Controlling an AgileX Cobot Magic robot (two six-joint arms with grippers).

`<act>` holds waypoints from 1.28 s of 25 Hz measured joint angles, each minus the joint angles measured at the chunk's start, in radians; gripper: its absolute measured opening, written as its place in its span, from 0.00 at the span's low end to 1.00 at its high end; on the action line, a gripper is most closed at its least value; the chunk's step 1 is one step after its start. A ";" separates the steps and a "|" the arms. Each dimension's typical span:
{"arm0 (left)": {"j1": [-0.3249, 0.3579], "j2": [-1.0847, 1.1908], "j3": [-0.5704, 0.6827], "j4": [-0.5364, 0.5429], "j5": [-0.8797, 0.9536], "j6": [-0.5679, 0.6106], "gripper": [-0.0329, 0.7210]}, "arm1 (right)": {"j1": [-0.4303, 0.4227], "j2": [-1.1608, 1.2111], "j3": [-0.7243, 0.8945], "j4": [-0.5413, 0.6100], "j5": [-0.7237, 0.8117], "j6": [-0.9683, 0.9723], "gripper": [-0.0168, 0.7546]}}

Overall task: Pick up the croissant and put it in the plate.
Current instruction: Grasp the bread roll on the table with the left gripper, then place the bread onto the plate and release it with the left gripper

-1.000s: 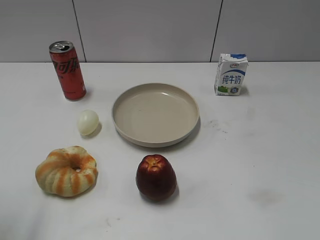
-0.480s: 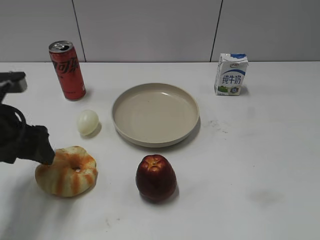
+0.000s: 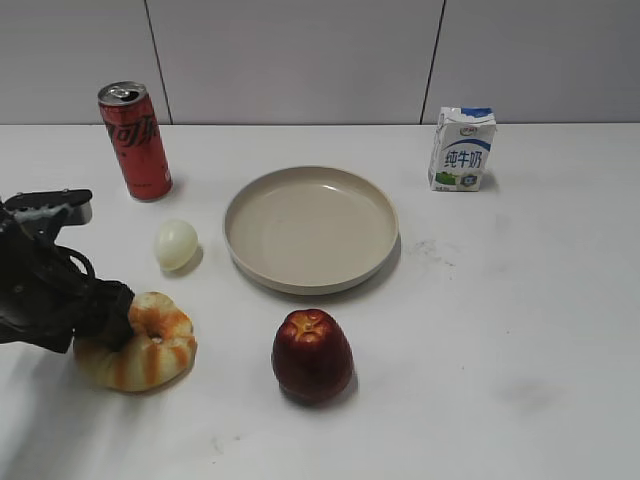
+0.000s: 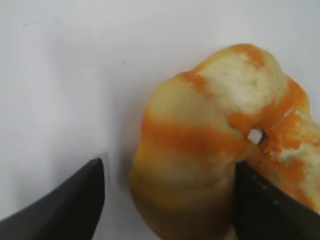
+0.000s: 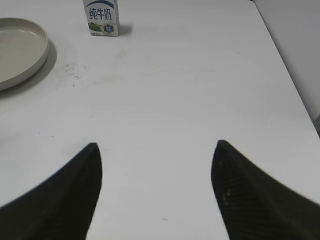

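Observation:
The croissant, puffy with orange and cream stripes, lies on the white table at the front left. My left gripper is low over its left side. In the left wrist view the croissant fills the gap between the fingers of the left gripper. The right finger touches it by the centre hole. The left finger stands apart on the table, so the jaws are open. The beige plate is empty at the table's middle; its edge shows in the right wrist view. My right gripper is open and empty over bare table.
A red cola can stands at the back left and a pale egg lies between it and the croissant. A dark red apple sits in front of the plate. A milk carton stands at the back right, also in the right wrist view.
My left arm came in from the left edge and moved right and down until its open jaws straddle the croissant's left side. The croissant looks slightly pushed. Nothing else moved.

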 joint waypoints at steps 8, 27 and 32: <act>-0.002 0.000 -0.005 -0.045 0.015 0.002 0.18 | 0.000 0.000 0.000 0.000 0.000 0.000 0.70; -0.056 -0.034 -0.540 -0.122 0.252 0.000 0.18 | 0.000 0.000 0.000 0.000 0.000 0.000 0.70; -0.148 0.139 -0.652 -0.129 0.224 0.000 0.18 | 0.000 0.000 0.000 0.000 0.000 0.000 0.70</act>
